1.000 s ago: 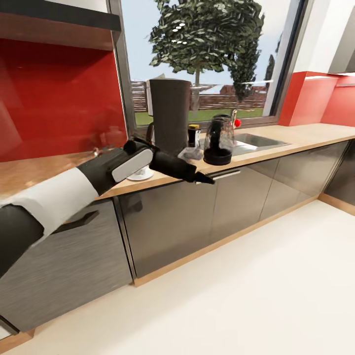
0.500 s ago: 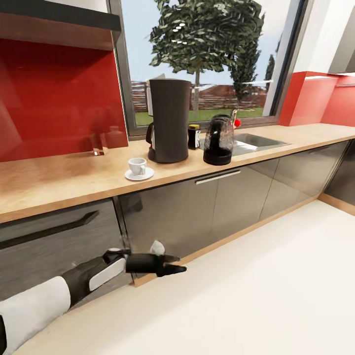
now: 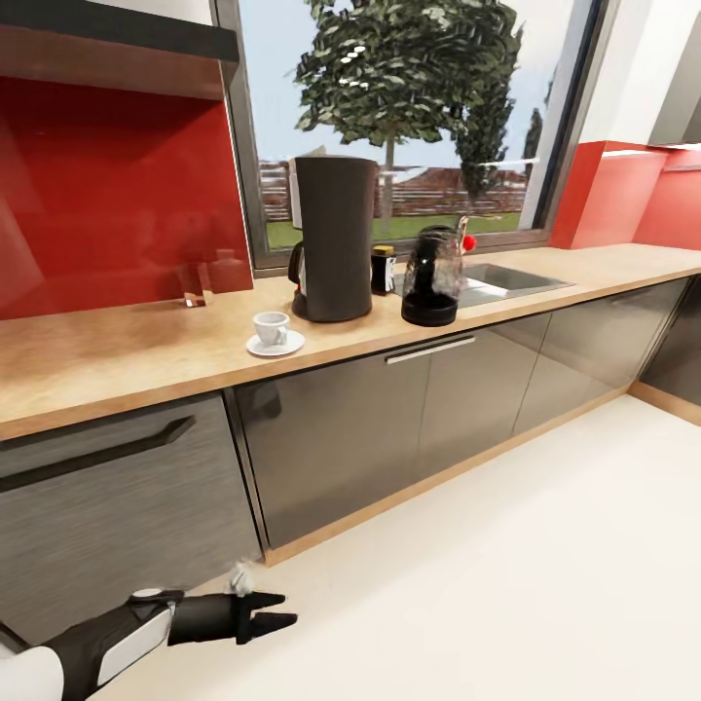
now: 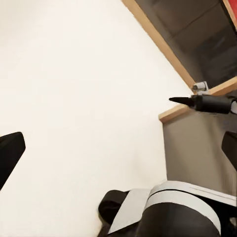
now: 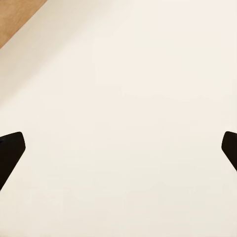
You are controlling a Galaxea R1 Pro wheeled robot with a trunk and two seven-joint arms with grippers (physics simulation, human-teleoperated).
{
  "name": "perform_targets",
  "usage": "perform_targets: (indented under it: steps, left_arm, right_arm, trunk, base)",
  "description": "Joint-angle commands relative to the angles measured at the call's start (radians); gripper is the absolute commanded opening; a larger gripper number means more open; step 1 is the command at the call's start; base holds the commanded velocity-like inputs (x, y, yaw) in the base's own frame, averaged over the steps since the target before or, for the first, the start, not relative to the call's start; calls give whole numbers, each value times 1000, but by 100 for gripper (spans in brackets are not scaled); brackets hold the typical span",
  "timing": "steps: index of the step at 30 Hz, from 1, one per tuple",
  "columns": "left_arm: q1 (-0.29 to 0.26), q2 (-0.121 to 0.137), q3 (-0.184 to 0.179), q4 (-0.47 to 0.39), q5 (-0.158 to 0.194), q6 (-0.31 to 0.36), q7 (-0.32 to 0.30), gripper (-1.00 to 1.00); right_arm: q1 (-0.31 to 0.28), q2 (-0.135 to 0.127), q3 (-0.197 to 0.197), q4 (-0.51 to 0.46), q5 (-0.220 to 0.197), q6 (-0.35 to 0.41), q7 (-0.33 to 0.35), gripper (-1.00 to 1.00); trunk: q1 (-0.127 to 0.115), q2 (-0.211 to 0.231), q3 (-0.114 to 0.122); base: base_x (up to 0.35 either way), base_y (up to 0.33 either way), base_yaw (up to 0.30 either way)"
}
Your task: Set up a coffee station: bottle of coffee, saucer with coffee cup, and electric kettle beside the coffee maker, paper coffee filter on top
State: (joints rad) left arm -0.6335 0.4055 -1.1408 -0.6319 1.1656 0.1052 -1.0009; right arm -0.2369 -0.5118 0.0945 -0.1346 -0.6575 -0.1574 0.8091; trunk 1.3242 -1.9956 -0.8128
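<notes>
Since half a second ago the left arm has dropped further: its gripper [image 3: 277, 611], then hanging at cabinet-door height, is now hovering low over the pale floor [image 3: 545, 584] near the wooden plinth strip. Its dark pointed fingers [image 3: 265, 601] are lying apart in the head view, while the left wrist view is showing its own finger tips [image 4: 11, 153] spread wide at either edge of the picture with nothing between them, so the left gripper is standing open and empty. The right gripper's [image 5: 118, 153] tips are likewise set far apart over bare cream floor, holding nothing (a slim dark tapered finger also shows in the left wrist view).

Well above the left gripper and beyond it, the kitchen countertop [image 3: 117, 355] is running as a matte light wood-grain slab over glossy dark grey cabinets [image 3: 389, 428]. On it the coffee cup [image 3: 270, 328], small and white, is sitting on the round white saucer [image 3: 276, 344], just beside the tall dark cylindrical coffee maker [image 3: 334, 239]. Past that, the bottle of coffee [image 3: 383, 270] with its yellow lid is standing between the machine and the rounded glass electric kettle [image 3: 431, 276] on its black base.
</notes>
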Motion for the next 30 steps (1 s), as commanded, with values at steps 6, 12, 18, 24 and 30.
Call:
perform_targets:
  steps: [6, 12, 18, 24, 30]
  left_arm:
    - [61, -1, -5, 165, 11, -55, -97, 100]
    - [114, 1, -5, 215, 11, -70, -126, 100]
    - [190, -5, 1, 390, 12, -121, -261, 100]
    - [277, -6, 116, 446, 12, -135, -263, 100]
    - [318, -13, 238, 513, 12, -137, -304, 100]
  right_arm:
    - [-1, -1, 8, 1, -5, -8, 1, 100]
    - [-1, -1, 8, 0, -5, -6, 4, 100]
    - [-1, -1, 9, 1, -5, -7, 3, 100]
    - [-1, -1, 10, 1, -5, -7, 2, 100]
    - [-1, -1, 10, 1, -5, -7, 2, 100]
  trunk:
    - [0, 0, -1]
    - [0, 0, -1]
    - [0, 0, -1]
    - [0, 0, -1]
    - [0, 0, -1]
  base:
    - [0, 0, 0]
    - [0, 0, 0]
    - [0, 0, 0]
    - [0, 0, 0]
    - [0, 0, 0]
